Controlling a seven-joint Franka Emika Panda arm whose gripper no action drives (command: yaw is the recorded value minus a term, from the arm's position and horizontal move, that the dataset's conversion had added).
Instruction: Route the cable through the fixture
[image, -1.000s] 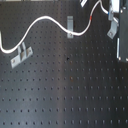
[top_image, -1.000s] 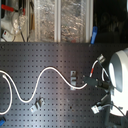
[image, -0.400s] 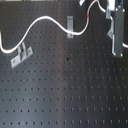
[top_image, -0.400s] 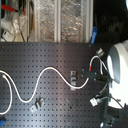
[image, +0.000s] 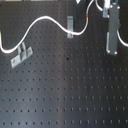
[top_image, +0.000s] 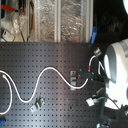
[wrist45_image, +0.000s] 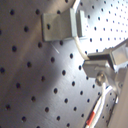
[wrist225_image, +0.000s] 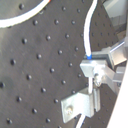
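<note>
Clearly the white cable (wrist45_image: 80, 50) is light and limp, so it is best pinched close to the metal fixture (wrist45_image: 62, 25). It is already held between the closed fingers of the pincer (wrist45_image: 97, 67), just short of that clip, with the red-orange band (wrist45_image: 91, 119) trailing behind.
</note>
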